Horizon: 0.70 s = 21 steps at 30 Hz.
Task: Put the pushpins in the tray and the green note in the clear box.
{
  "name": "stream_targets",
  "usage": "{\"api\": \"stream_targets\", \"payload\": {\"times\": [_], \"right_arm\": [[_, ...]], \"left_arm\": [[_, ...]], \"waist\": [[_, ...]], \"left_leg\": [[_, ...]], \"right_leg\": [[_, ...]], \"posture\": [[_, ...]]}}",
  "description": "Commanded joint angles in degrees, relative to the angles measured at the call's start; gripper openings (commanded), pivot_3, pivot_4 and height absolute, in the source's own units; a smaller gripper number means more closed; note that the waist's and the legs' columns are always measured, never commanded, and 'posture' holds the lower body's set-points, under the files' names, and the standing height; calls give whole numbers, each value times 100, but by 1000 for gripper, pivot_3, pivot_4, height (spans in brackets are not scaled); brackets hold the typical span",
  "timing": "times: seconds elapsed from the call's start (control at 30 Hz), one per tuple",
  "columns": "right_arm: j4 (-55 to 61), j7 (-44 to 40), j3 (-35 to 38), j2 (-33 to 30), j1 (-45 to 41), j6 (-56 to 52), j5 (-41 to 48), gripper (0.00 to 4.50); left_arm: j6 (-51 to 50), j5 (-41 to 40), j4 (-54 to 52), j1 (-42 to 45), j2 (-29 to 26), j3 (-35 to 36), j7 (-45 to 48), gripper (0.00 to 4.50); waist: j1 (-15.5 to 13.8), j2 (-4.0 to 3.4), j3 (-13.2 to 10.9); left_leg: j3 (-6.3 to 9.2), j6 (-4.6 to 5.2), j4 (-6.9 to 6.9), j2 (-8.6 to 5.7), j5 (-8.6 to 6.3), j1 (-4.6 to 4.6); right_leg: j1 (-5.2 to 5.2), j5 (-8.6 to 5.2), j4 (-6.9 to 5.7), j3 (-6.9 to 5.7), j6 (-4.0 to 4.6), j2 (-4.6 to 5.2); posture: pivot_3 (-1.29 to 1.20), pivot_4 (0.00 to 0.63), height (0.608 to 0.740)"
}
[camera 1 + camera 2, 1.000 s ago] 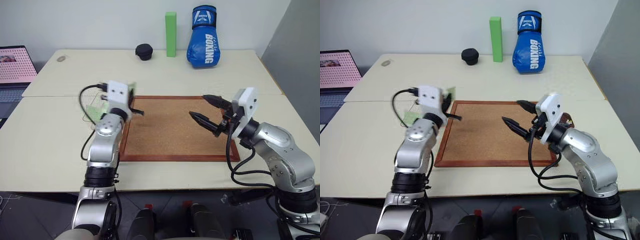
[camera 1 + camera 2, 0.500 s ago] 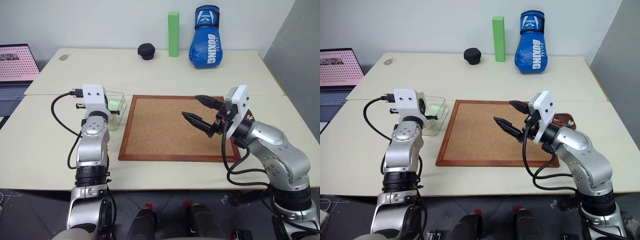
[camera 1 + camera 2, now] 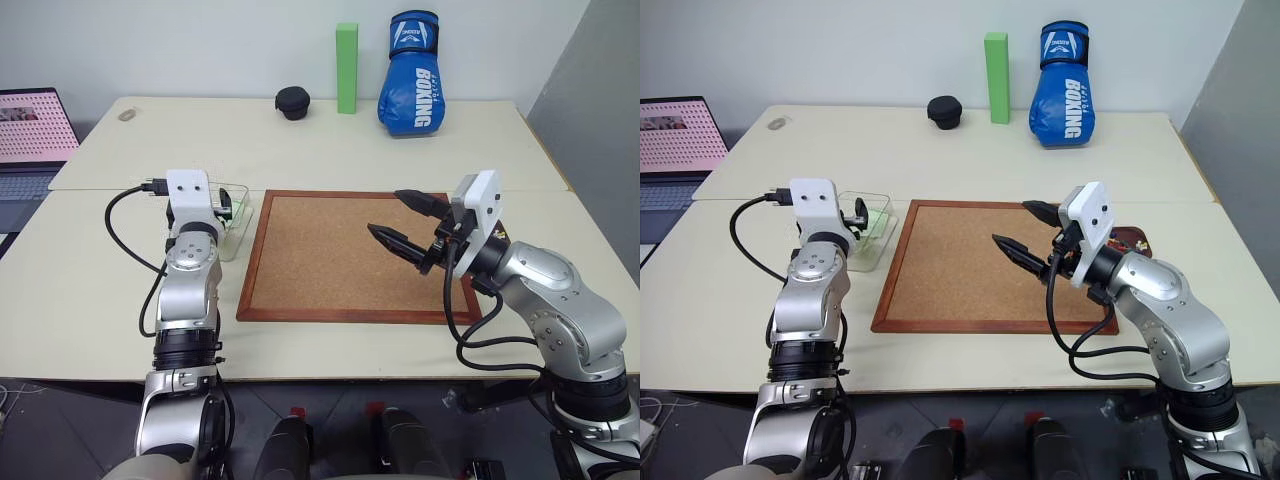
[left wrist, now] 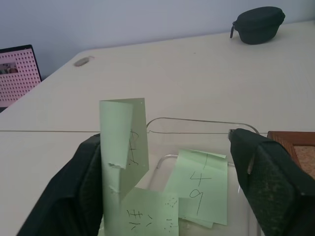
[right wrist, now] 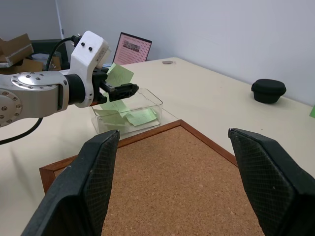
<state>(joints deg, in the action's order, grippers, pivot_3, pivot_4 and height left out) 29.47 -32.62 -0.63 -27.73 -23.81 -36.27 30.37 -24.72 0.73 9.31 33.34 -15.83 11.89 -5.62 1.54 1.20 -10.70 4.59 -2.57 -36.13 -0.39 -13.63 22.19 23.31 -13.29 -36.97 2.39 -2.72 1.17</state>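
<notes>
The left arm reached forward over the worktop (image 3: 90, 280), its tool (image 4: 167, 182) held level above the clear box (image 3: 232, 225), fingers spread wide. A green note (image 4: 125, 142), folded and upright, clung to the inner face of one finger (image 4: 81, 189); whether it touched the box floor could not be told. Other green notes (image 4: 202, 187) lay flat inside the box, between and below the fingers. The clear box stood just beside one edge of the corkboard (image 3: 340, 255). The right arm was bent across the corkboard, its tool (image 3: 405, 225) pointing level toward the left arm, fingers wide apart and holding nothing. The tray (image 3: 1132, 240) lay at the corkboard's far side behind the right wrist, small coloured pushpins (image 3: 1134, 240) faintly visible in it.
</notes>
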Motion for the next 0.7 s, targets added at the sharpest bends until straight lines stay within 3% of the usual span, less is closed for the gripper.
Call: {"api": "stream_targets", "payload": {"times": [0.03, 0.7], "right_arm": [[116, -36, 131, -59, -79, 146, -2, 3734], [106, 53, 88, -38, -117, 172, -39, 3734]], "left_arm": [[72, -58, -132, 99, 21, 29, 15, 4449], [-376, -227, 136, 107, 35, 285, -147, 4449]], "waist": [[0, 0, 0], [1, 2, -1]], "left_leg": [[0, 0, 0, 0, 0, 0], [0, 0, -1, 0, 0, 0]], "right_leg": [[0, 0, 0, 0, 0, 0], [0, 0, -1, 0, 0, 0]], "posture": [[0, 150, 740], [0, 150, 740]]}}
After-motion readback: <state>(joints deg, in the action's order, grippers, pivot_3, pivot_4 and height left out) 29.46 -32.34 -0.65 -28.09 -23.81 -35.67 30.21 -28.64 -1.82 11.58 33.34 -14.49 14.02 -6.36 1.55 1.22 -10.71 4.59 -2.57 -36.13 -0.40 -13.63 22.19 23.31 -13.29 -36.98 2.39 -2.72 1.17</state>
